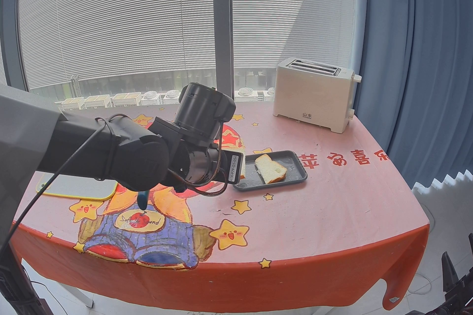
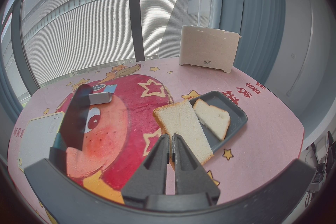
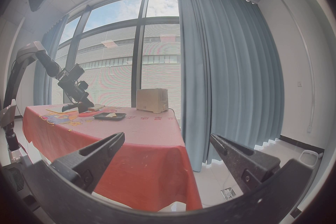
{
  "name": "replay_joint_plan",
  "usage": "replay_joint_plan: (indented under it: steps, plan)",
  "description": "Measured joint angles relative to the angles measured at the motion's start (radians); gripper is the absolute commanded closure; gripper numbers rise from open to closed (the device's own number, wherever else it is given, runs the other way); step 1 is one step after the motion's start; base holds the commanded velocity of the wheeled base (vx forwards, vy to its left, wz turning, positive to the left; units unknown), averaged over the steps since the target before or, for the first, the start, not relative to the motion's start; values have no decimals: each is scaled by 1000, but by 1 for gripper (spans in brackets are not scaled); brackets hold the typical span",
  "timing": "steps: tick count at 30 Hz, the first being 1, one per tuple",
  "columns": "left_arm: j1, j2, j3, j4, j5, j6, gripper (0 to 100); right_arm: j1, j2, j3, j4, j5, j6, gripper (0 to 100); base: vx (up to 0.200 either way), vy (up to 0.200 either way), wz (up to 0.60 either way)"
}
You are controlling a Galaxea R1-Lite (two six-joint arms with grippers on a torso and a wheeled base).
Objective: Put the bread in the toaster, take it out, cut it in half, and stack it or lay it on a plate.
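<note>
My left gripper (image 2: 172, 137) is shut on a half slice of bread (image 2: 183, 126), which sits low over the near rim of the dark grey plate (image 2: 235, 112). The other half (image 2: 213, 118) lies on that plate. In the head view the left arm's wrist (image 1: 197, 148) hides the gripper and the held piece; the plate (image 1: 295, 172) with one bread half (image 1: 270, 168) shows just right of it. The white toaster (image 1: 313, 92) stands at the table's back right, slots empty. My right gripper (image 3: 166, 151) stands open off the table's right side, holding nothing.
A dark-bladed knife (image 2: 75, 119) with a blue handle lies left of the plate, beside a small grey block (image 2: 99, 98). A pale cutting board (image 1: 79, 185) lies at the table's left edge. A blue curtain (image 1: 419, 60) hangs to the right.
</note>
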Motion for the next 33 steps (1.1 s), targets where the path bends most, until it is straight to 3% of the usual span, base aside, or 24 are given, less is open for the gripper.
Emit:
replay_joint_plan:
  steps: [21, 27, 33]
  plan:
    - [-1, -14, 21, -7, 7, 4, 100, 0, 0, -1, 0, 0, 0, 0, 0, 0, 0]
    - [-1, -15, 23, -7, 8, 4, 100, 0, 0, -1, 0, 0, 0, 0, 0, -200, 0]
    - [-1, -16, 30, -7, 7, 2, 100, 0, 0, -1, 0, 0, 0, 0, 0, 0, 0]
